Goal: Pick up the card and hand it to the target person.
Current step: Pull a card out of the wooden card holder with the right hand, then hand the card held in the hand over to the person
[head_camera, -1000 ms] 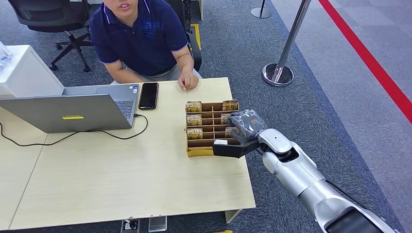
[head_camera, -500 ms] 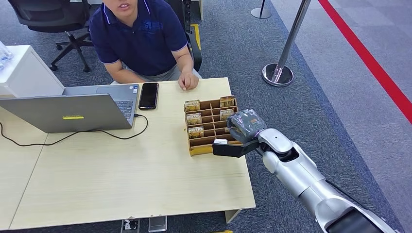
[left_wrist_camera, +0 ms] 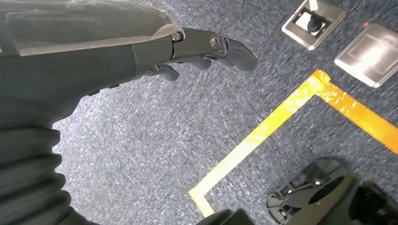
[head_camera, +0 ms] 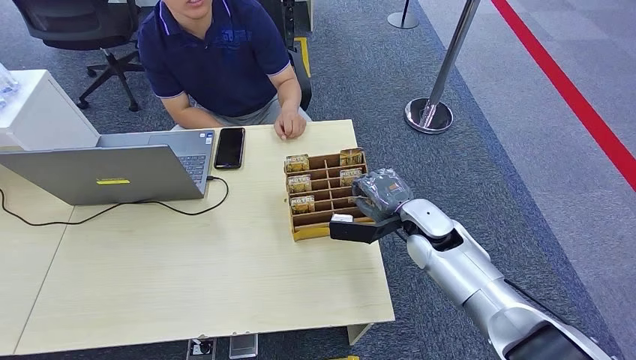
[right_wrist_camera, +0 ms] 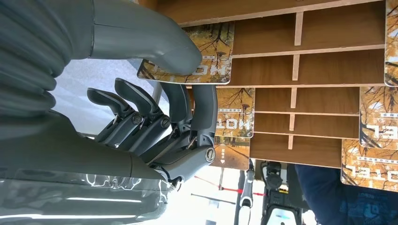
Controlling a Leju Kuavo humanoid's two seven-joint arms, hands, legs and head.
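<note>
Card rack (head_camera: 325, 193) on table (head_camera: 187, 277) (laptop (head_camera: 112, 171) to its left).

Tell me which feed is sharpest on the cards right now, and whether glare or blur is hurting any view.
Right wrist view: sharp on the cards and wooden rack, lettering readable; blown-out white patch beyond the rack's edge, reflections on the cover. Head view: evenly lit, soft shadows, but cards small and the right hand covers some. Left wrist view: carpet and yellow tape slightly soft, left hand dark.
</note>
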